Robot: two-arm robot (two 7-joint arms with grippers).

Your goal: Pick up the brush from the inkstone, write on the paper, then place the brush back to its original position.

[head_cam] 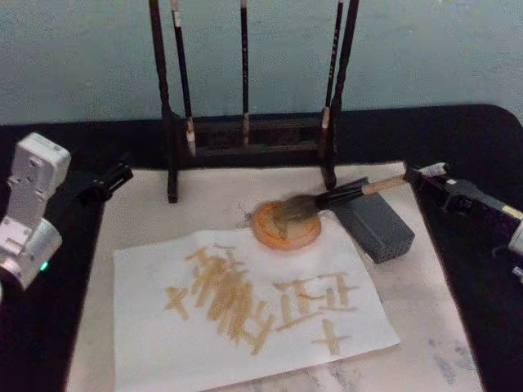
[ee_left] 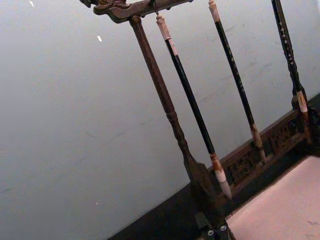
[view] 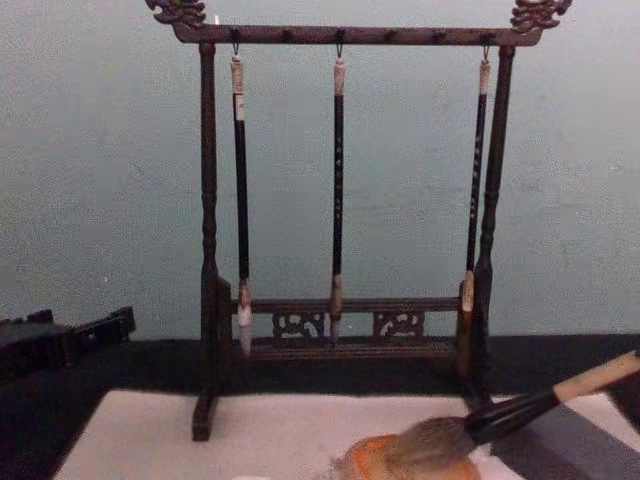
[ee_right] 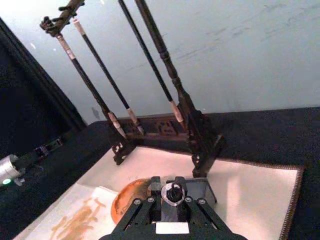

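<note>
Black cloth [head_cam: 470, 269] covers the desk, a pale felt mat [head_cam: 433, 327] over its middle, a pale blue-grey wall [head_cam: 82, 57] behind.

Brush [head_cam: 327, 200] lies tilted: bushy head down in the inkstone [head_cam: 286, 227], black ferrule resting on the grey block [head_cam: 374, 224], tan handle pointing up toward the desk's right edge. In the chest view the brush [view: 500, 415] slants the same way, hair in the orange dish [view: 375, 460].

My right gripper [head_cam: 426, 173] is at the handle's end; in my right wrist view the fingers [ee_right: 150, 207] are closed around the round handle butt — clamped on the brush. Right arm comes in over the cloth from the right edge.

Inkstone sits on the mat at about mid-desk, touching the far edge of the paper [head_cam: 163, 351]. Paper lies flat toward the near edge, marked with tan-yellow strokes [head_cam: 237, 298]. Grey block just beside the inkstone, on its right.

Dark wooden brush rack [head_cam: 245, 135] stands at the mat's far edge, three slim brushes [view: 338, 190] hanging from its top bar.

My left gripper [head_cam: 110, 181] rests over the cloth at the left edge, well apart from the paper; its fingers are apart.
</note>
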